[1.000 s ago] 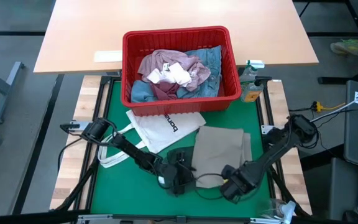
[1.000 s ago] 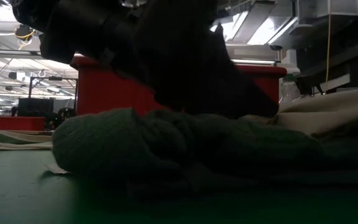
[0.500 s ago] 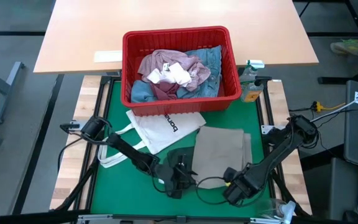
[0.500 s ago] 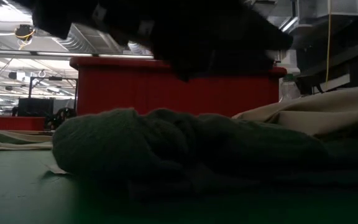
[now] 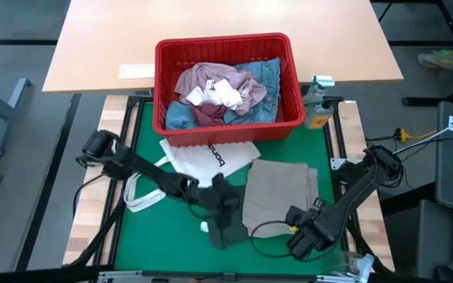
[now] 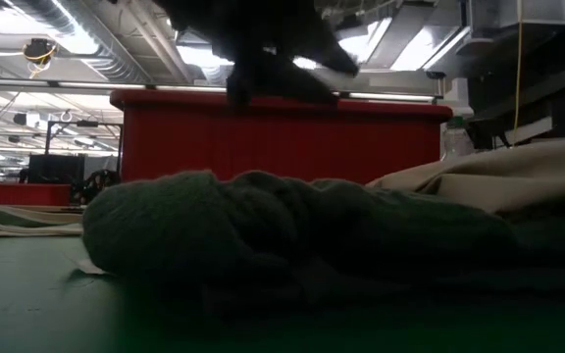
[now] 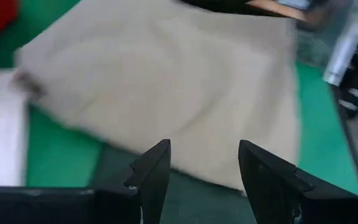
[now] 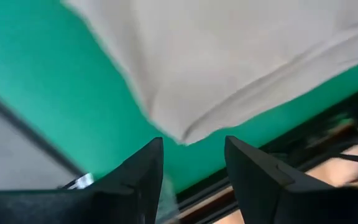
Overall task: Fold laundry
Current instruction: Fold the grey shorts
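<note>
1. Both pairs of fingers stand apart with nothing between them: the left gripper hangs above the near middle of the green mat, and the right gripper hangs above the mat's near right edge.
2. Around them: a red basket stands at the far end of the mat, against a wooden table beyond it. A white bag with black lettering lies flat just near of the basket, left of the middle. A small bottle stands at the basket's right corner.
3. In the basket, a mottled pink top, blue jeans and white socks lie heaped together.
4. Beige trousers lie folded flat on the right half of the mat, smooth, with one long crease near their edge. A dark green top lies bunched in a soft, lumpy mound on the near middle of the mat, touching the trousers' left edge.
5. The left fingers hang over the green top, clear of it, pointing toward the trousers. The right fingers are just off the trousers' near right corner, not touching the cloth.
</note>
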